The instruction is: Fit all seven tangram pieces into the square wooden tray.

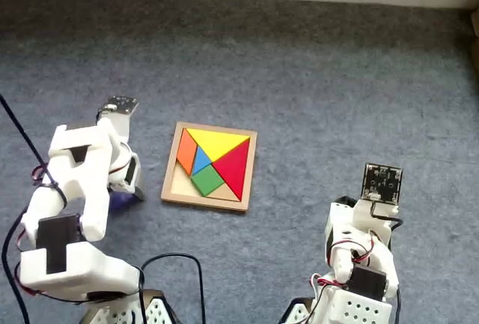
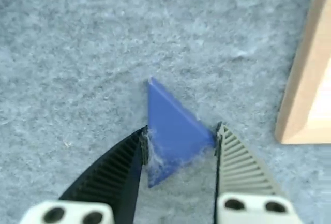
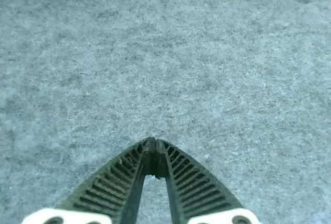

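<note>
Left pincer (image 2: 180,133) is clamped on the blue triangle (image 2: 168,125), one fingertip on an edge, the other at a corner. The piece lies on the grey desk (image 1: 337,77), just left of the wooden tray (image 1: 179,187). Right pincer (image 3: 154,144) is closed on nothing, near right. Risk: the corner grip is thin (the piece sits low in the felt), so the triangle could pivot or slip on lift, then catch the tray rim instead of seating in the bare near-left gap.
</note>
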`<state>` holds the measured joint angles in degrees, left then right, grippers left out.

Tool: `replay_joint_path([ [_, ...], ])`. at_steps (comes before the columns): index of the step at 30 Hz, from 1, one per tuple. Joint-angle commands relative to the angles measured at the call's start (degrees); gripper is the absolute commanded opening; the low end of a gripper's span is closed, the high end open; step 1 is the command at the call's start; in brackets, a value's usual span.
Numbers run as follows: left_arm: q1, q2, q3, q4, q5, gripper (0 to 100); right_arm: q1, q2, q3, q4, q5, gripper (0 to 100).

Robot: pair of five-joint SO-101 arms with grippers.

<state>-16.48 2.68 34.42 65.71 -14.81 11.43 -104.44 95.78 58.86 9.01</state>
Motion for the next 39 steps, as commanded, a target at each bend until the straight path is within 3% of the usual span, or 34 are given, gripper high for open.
replay_joint_path([
  [1, 5.3, -3.0, -3.7, 3.7, -4.7, 13, 0.7, -0.7, 6.3, -1.0, -0.4, 0.6],
  [9, 7.2, -8.7, -10.3, 10.3, -12.2, 13, 0.7, -0.7, 6.3, -1.0, -0.4, 0.6],
  [20, 13.5, -8.9, -16.3, 13.5, -36.8, 13, 0.6, -0.7, 6.3, -1.0, -0.4, 0.6],
  [32, 24.3, -8.1, -16.1, 13.5, -46.9, 13, 0.4, -0.7, 6.3, -1.0, -0.4, 0.6],
  [39, 27.4, 1.8, -17.4, 13.5, -49.8, 14, 0.4, -0.7, 6.3, -1.0, -0.4, 0.6],
])
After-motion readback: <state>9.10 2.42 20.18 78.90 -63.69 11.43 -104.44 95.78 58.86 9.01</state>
